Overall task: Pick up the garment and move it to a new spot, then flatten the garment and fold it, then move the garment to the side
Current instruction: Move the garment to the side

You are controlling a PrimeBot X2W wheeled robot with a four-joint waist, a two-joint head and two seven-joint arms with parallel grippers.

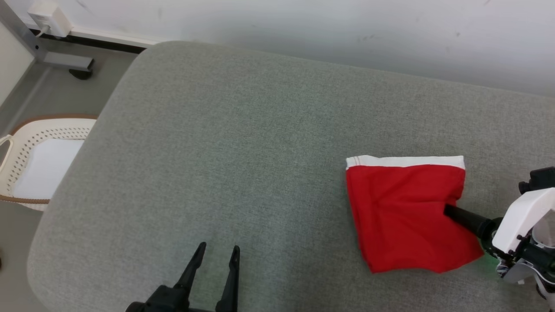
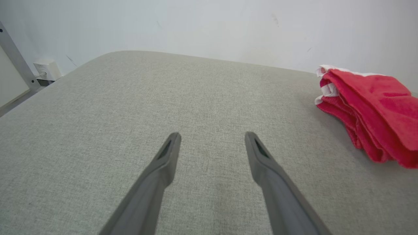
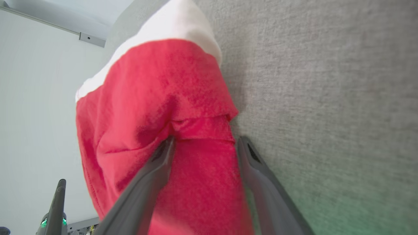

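Observation:
The garment is red with a white waistband. It lies folded on the right side of the grey cushion. My right gripper reaches in from the right at the garment's right edge, its tips tucked into a fold. In the right wrist view the right gripper stands open with red cloth lying between its fingers. My left gripper is open over bare cushion near the front edge, well left of the garment. The left wrist view shows the left gripper holding nothing and the garment at the right.
A white perforated laundry basket stands on the floor left of the cushion. A pale wall runs behind the cushion's far edge. A grey metal frame leg sits at the far left. Bare cushion stretches left of and behind the garment.

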